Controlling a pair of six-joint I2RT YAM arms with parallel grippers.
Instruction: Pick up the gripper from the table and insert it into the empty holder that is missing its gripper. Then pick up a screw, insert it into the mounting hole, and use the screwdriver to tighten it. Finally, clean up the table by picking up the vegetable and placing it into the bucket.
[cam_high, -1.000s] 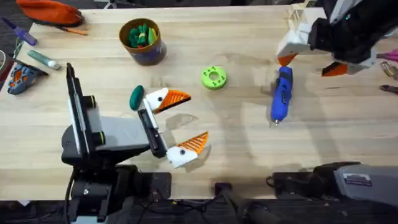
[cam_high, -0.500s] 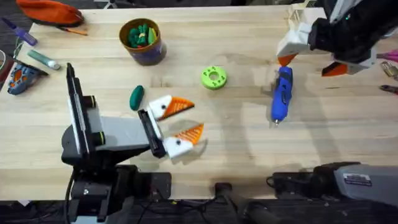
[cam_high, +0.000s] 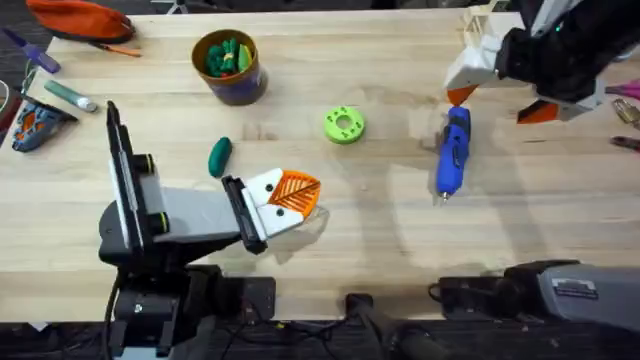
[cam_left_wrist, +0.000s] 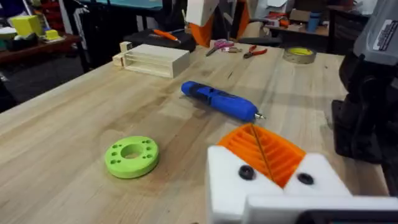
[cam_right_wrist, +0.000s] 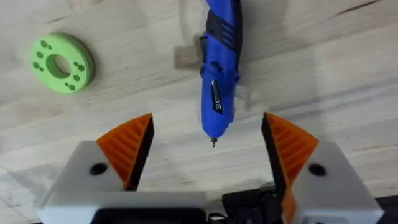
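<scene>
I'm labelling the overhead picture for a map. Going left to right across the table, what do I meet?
Bucket → left end effector → green disc → screwdriver → right end effector.

One screwdriver (cam_high: 452, 152), one bucket (cam_high: 228, 65) (vegetable (cam_high: 220, 157): one).

screwdriver (cam_right_wrist: 219, 74) rear cut off, bucket (cam_high: 228, 68) contents unclear

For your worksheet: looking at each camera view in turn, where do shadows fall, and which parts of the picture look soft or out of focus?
Overhead: soft shadows lie beside the screwdriver and under the left gripper; the right arm at the upper right looks dark and blurred. Left wrist: the green disc casts a faint shadow; the room behind is soft. Right wrist: the right gripper frames the screwdriver, whose shadow falls beside it on the wood.
</scene>
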